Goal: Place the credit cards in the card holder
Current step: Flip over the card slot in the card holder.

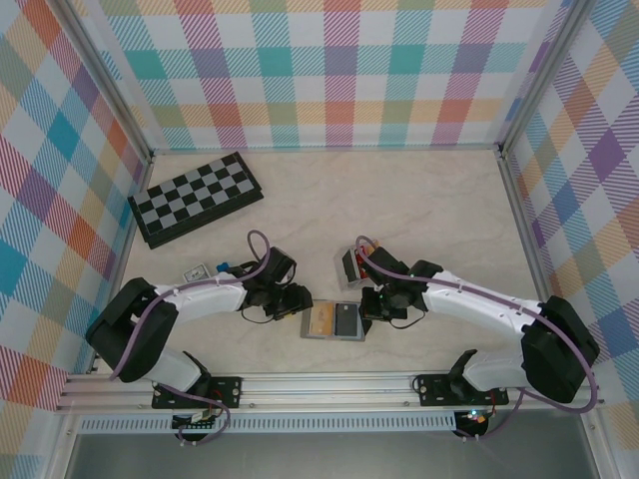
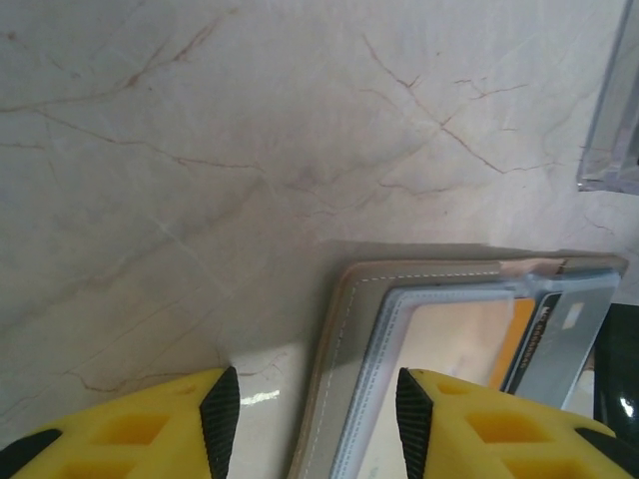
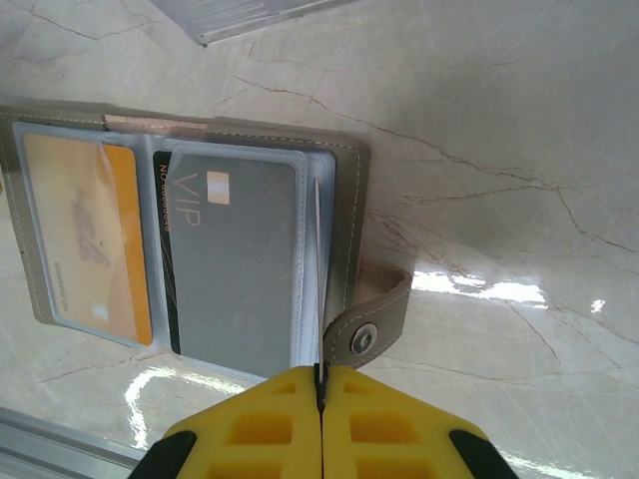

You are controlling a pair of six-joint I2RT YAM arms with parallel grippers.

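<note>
Marble tabletop [image 1: 419, 200]: open card holder [image 1: 334, 321] at six o'clock; left gripper [image 2: 318, 411] released astride its edge, right gripper [image 3: 321, 394] clenched on an edge-on card [image 3: 319, 279].

Card holder [image 2: 344, 359] cropped by the left wrist view's bottom edge; orange card [image 3: 90, 239] print blurred.

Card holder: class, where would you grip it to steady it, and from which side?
Probably the card holder's stitched bare cover edge, from the robot's left: it lies open and flat, and that rim sits between the left gripper's open fingers.
</note>
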